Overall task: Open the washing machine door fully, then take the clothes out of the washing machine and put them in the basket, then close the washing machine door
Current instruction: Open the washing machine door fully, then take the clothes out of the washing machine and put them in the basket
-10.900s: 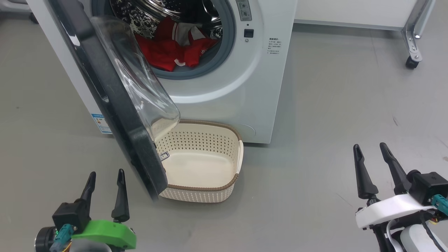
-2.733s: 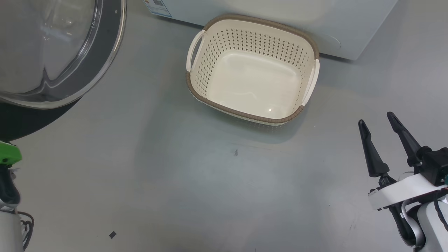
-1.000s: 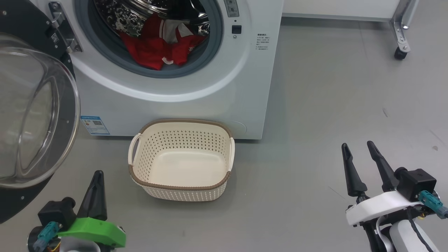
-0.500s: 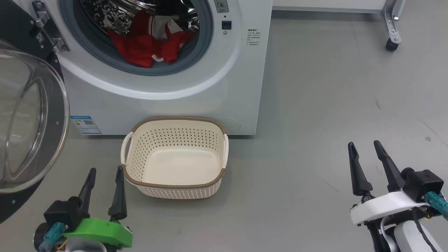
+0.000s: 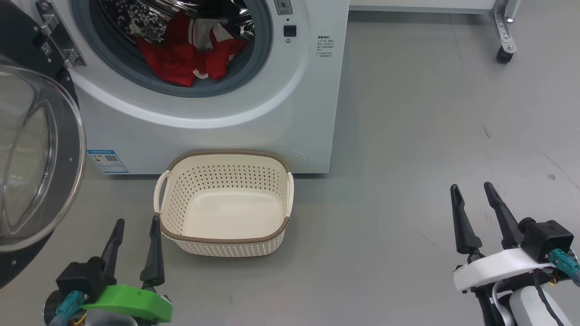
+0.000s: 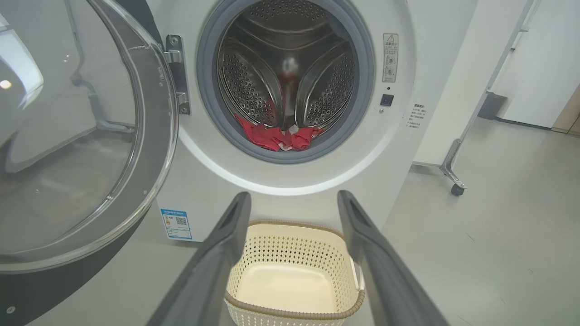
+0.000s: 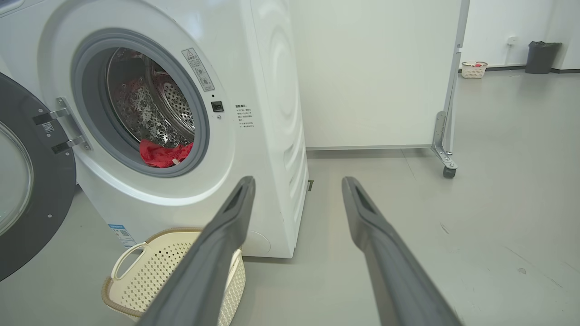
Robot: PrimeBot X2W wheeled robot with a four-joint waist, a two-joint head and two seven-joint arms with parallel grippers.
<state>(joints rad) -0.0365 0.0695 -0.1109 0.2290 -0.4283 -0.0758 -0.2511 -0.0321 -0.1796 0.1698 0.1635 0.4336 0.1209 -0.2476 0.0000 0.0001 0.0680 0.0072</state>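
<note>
One washer (image 5: 217,131), two baskets (image 7: 149,271), maybe two garments (image 5: 181,63)

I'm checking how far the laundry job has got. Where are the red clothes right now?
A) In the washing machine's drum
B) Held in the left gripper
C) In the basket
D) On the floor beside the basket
A: the clothes lie inside the drum of the washing machine, behind the swung-open washing machine door, and the basket on the floor holds nothing.
</note>
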